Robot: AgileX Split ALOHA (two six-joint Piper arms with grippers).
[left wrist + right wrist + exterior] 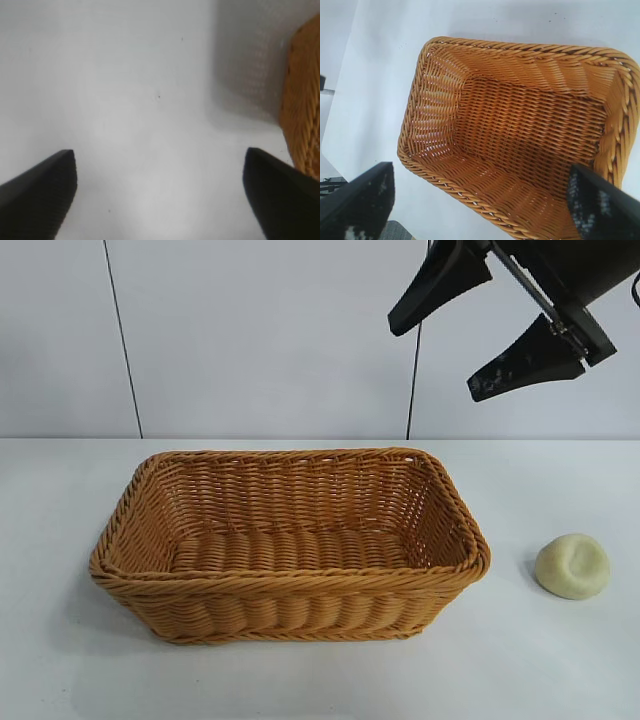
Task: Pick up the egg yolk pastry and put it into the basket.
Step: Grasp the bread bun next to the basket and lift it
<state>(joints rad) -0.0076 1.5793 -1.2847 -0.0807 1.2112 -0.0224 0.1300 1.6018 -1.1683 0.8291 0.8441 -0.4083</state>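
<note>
We see right claw (482,330) wide, empty, high above basket (290,580); egg yolk pastry (572,566) lies below, rightward on tabletop (560,660). Left claw (160,190) wide.

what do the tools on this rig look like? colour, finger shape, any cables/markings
Right tool: matte black, two wedge-shaped fingers tapering to blunt tips, mounted on a black crossbar with a thin metallic rail; a dark cable shows at the frame edge. Its wrist view shows whitish scuffs on the finger pads. Left tool: same black tapered fingers, finely textured. No markings visible.
</note>
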